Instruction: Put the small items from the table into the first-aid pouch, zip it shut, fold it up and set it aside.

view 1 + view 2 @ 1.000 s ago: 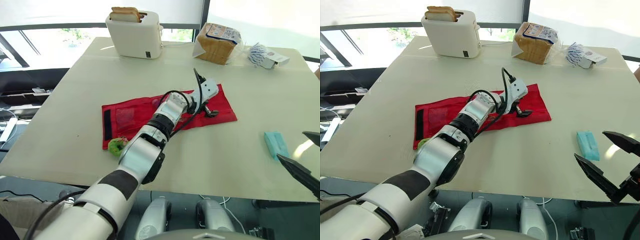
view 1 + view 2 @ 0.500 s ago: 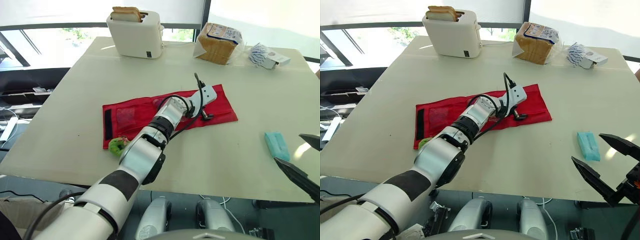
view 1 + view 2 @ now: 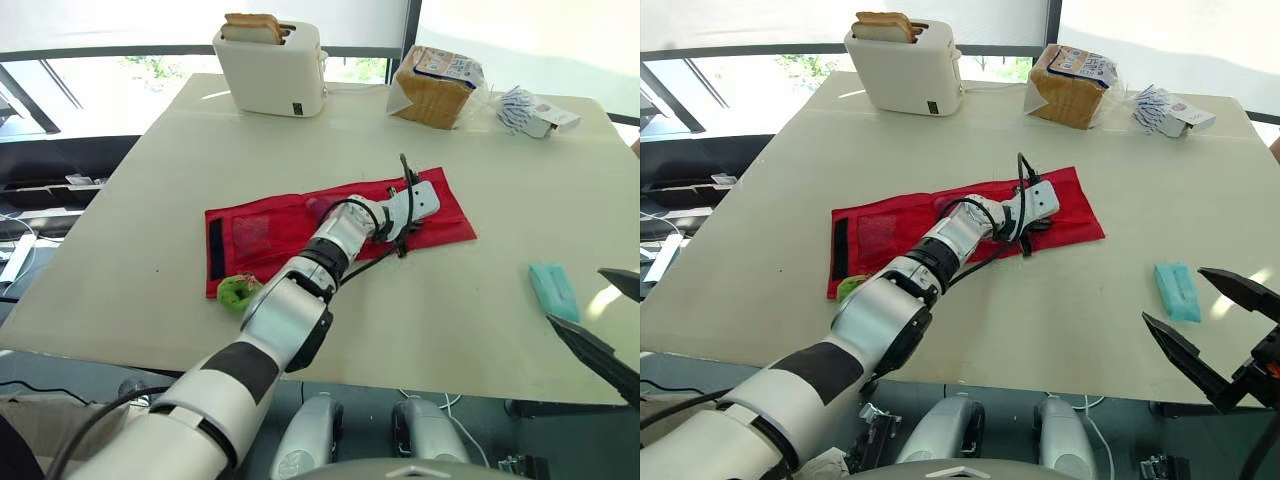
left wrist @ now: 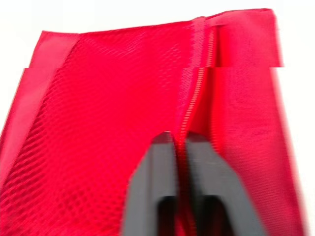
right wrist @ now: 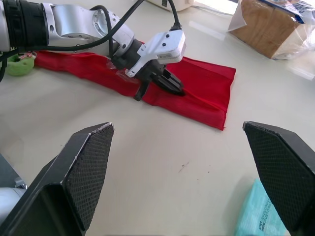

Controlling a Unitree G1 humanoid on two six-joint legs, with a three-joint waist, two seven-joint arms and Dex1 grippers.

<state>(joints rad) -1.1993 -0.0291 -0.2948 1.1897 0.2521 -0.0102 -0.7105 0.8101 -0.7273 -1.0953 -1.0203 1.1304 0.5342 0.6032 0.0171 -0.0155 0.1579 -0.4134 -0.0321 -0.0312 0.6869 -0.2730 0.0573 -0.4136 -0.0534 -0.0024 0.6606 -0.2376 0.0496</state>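
Note:
The red first-aid pouch (image 3: 262,228) lies flat and unfolded across the middle of the table. My left gripper (image 3: 406,234) rests on its right end. In the left wrist view its fingers (image 4: 158,167) are pressed together on the zipper line (image 4: 196,93) that runs between the mesh and the plain fabric. A small green item (image 3: 236,292) lies at the pouch's near left corner. A teal packet (image 3: 553,290) lies on the table to the right. My right gripper (image 3: 1212,325) hovers wide open just in front of that packet, holding nothing.
A white toaster (image 3: 272,68) with bread slices stands at the back of the table. A bagged bread loaf (image 3: 437,85) and a white packet (image 3: 530,110) sit at the back right. The table's front edge (image 3: 450,385) runs close below the right gripper.
My left gripper has lowered onto the pouch and shut its fingers. The right gripper has stayed open and nearly still.

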